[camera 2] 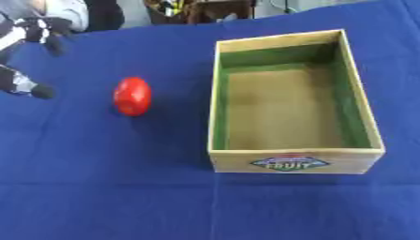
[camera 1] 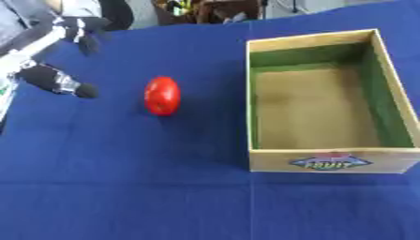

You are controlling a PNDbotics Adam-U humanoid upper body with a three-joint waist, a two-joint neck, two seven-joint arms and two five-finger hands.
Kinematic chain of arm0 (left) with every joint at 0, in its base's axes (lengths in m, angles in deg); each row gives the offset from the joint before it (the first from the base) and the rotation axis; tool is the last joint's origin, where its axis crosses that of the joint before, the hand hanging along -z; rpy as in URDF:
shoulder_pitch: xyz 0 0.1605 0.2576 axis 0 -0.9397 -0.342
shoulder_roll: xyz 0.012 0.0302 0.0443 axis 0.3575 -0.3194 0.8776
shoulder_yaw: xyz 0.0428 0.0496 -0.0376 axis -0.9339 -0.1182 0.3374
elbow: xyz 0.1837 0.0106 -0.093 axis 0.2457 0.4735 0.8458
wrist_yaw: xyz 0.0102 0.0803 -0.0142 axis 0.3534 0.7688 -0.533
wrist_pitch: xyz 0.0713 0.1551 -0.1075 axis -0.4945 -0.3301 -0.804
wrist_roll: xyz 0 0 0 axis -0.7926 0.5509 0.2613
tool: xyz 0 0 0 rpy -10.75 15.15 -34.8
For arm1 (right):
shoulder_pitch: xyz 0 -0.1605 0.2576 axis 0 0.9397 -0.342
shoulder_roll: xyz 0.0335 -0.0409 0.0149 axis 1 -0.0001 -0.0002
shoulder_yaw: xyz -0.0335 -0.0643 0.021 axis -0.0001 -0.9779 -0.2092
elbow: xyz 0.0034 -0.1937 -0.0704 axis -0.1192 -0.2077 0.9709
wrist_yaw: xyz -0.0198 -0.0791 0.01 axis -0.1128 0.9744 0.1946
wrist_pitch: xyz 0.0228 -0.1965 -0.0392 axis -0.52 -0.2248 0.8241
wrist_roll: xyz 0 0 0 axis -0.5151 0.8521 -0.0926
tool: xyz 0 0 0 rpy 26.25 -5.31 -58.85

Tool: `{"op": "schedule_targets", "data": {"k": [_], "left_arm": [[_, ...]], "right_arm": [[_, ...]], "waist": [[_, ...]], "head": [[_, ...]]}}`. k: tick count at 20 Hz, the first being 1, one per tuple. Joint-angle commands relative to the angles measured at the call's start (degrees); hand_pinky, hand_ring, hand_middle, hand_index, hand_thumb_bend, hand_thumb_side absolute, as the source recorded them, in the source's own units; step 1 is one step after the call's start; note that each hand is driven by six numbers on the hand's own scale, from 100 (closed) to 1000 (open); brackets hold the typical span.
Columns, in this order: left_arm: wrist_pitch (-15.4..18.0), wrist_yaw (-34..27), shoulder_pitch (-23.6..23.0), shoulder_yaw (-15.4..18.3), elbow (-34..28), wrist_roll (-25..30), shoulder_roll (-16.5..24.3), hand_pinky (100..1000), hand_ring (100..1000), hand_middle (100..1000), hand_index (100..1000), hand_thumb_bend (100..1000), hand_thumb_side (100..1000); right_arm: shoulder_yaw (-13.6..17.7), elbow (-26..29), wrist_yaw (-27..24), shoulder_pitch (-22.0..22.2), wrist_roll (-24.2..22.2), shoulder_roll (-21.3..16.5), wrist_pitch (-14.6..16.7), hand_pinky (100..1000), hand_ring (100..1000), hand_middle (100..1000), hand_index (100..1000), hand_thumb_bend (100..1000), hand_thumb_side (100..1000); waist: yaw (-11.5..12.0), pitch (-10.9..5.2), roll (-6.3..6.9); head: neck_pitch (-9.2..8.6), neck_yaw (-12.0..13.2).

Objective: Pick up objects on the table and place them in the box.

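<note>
A red, oval fruit (camera 1: 162, 95) lies on the blue cloth, left of the middle. To its right stands a wooden box (camera 1: 331, 161) with green inner walls and a bare floor; nothing shows inside it. My left hand (camera 1: 54, 79) comes in from the upper left and hovers left of the fruit, a little apart from it. Its dark fingers are spread with nothing between them. My right hand is not in view.
The blue cloth (camera 1: 147, 187) covers the whole table. The box carries a fruit label (camera 1: 330, 162) on its near wall. Dark clutter (camera 1: 205, 10) stands past the table's far edge.
</note>
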Motion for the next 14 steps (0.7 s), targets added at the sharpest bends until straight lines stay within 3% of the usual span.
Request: {"op": "schedule_targets", "data": {"k": [1,14], "left_arm": [[-0.01,2.25,1.78,0.11,0.95,0.24,0.47,583,639,745,961,1000,695],[1.26,13.14,5.98,-1.08,4.27,1.63,-5.59,610,680,767,977,1000,647]], "right_arm": [[0.14,1.12,-0.12,-0.81,0.07,-0.95,0.0,982,968,543,715,100,551],[0.0,1.12,-0.3,-0.32,-0.14,-0.51,-0.24,985,969,543,714,100,545]], "waist": [[0.16,-1.31,-0.38],[0.79,-1.87,-0.59]], "head": [[-0.71,0.65],[-0.81,2.26]]}}
